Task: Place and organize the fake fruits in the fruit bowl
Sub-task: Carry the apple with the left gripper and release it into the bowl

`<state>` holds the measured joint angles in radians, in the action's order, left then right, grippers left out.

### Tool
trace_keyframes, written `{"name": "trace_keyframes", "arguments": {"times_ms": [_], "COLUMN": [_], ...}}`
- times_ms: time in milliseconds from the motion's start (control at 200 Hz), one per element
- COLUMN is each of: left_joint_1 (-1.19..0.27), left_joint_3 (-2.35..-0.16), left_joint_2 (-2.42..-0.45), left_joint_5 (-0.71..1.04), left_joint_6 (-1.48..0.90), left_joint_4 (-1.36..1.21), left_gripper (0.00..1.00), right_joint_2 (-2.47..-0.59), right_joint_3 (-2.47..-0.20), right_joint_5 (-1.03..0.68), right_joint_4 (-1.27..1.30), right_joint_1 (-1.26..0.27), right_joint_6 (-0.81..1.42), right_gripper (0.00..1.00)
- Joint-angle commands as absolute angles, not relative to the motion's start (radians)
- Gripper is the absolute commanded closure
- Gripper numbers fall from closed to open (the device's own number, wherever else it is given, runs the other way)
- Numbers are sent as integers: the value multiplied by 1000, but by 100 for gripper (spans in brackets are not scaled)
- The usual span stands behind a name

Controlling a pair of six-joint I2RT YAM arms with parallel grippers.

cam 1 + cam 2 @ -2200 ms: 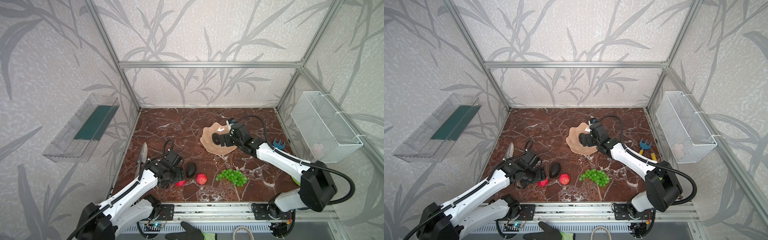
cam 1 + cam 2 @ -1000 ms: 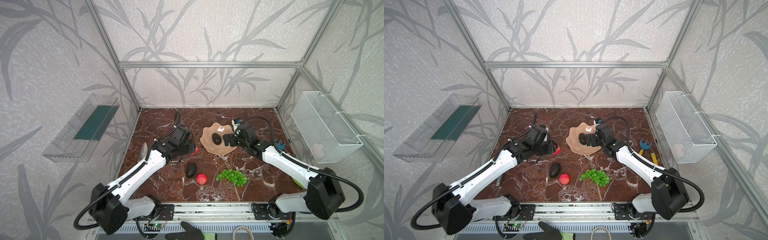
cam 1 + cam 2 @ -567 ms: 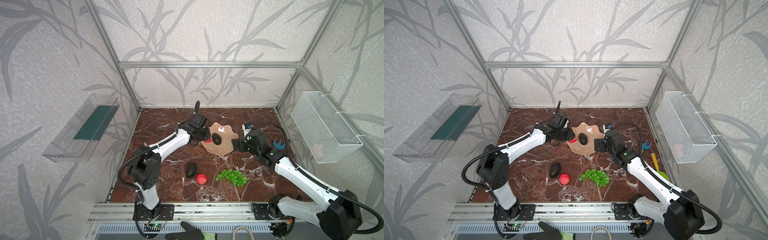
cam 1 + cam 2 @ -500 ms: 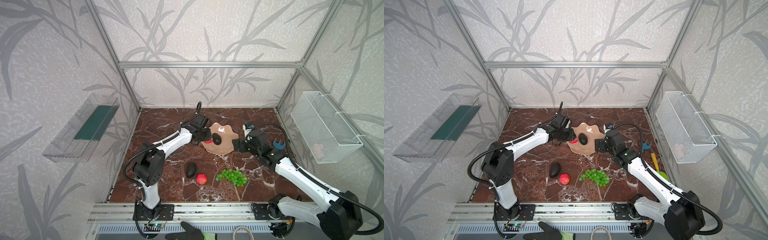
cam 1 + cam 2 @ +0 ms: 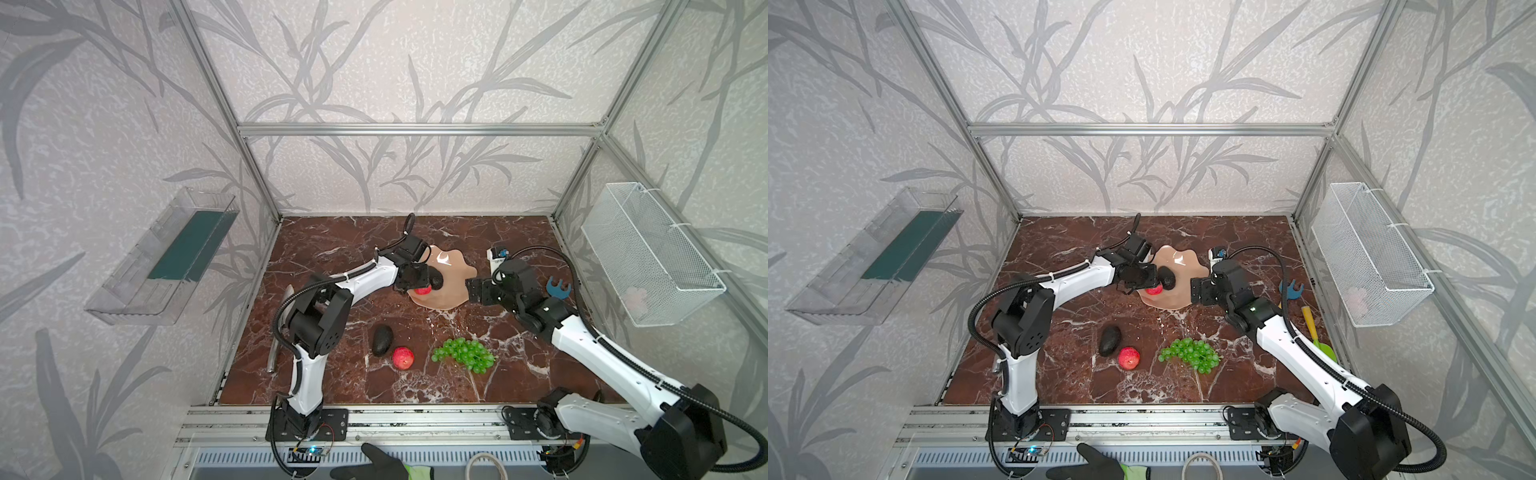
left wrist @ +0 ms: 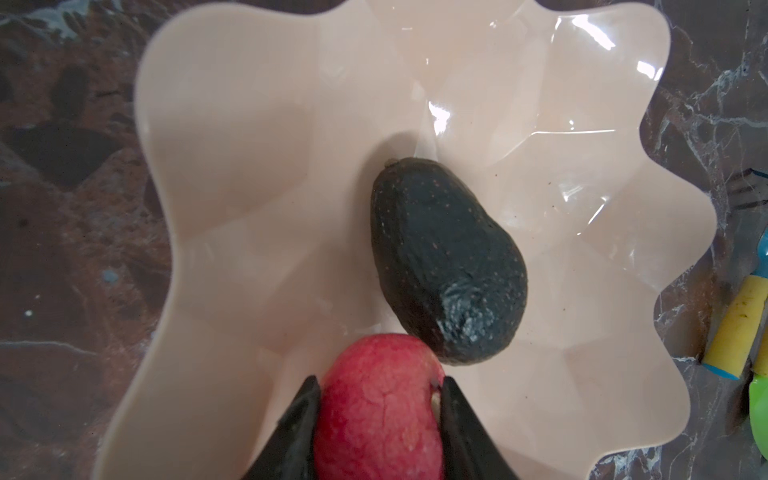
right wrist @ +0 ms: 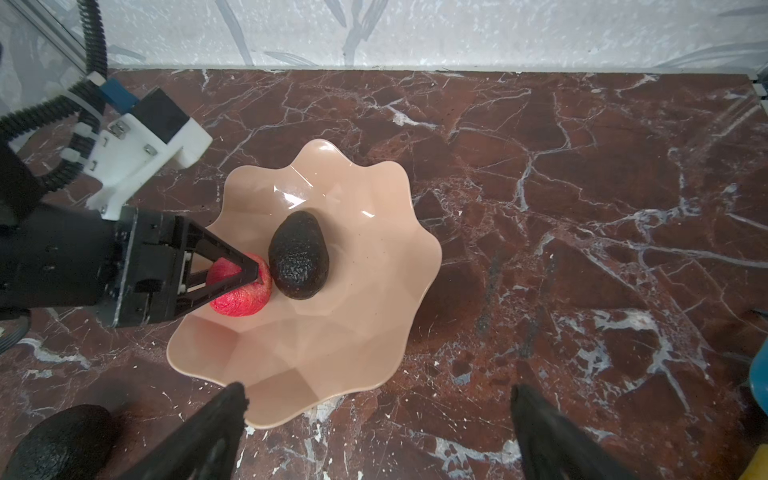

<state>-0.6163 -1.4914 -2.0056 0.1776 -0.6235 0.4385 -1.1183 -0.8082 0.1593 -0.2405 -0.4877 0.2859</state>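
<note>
The peach-pink fruit bowl (image 5: 453, 297) (image 5: 1179, 301) sits mid-table with one dark avocado (image 5: 435, 282) (image 6: 444, 257) (image 7: 299, 259) lying in it. My left gripper (image 5: 422, 286) (image 6: 380, 384) (image 7: 249, 270) reaches over the bowl's left side, shut on a red apple (image 6: 378, 415) (image 7: 237, 297) that is right beside the avocado. My right gripper (image 5: 471, 292) (image 7: 378, 399) stands open and holds nothing, just off the bowl's right rim. On the table in front lie a second avocado (image 5: 382, 340), a second apple (image 5: 403, 358) and the green grapes (image 5: 463, 354).
Blue-and-yellow garden tools (image 5: 1289, 289) and a green scoop (image 5: 1327, 351) lie along the table's right edge. A white wire basket (image 5: 648, 253) hangs on the right wall, a clear tray (image 5: 166, 257) on the left wall. A grey tool (image 5: 272, 357) lies at the table's left edge.
My left arm carried the apple from the front left of the table over into the bowl. My right gripper let go of the avocado in the bowl and drew back to the right.
</note>
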Motion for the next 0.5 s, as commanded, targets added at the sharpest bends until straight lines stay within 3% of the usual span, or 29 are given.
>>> {"name": "trace_keyframes", "arguments": {"times_ms": [0,255,495], "left_joint_1": [-623,-622,-622], "left_joint_3": [-1535,-1555,-1534], "left_joint_2": [-2028,-2019,-1972], "left_joint_5": [168,158,154], "left_joint_6": [-641,-644,-652], "left_joint_4": [453,483,467], "left_gripper": [58,39,32], "right_joint_2": [-1104,-1097,-1101], "right_joint_3": [-802,-799,-805], "right_joint_5": [167,167,161], "right_joint_4": [-256,-260,-264], "right_joint_1": [-479,-476,-475], "right_joint_6": [277,277,270], "right_gripper": [2,2,2]}}
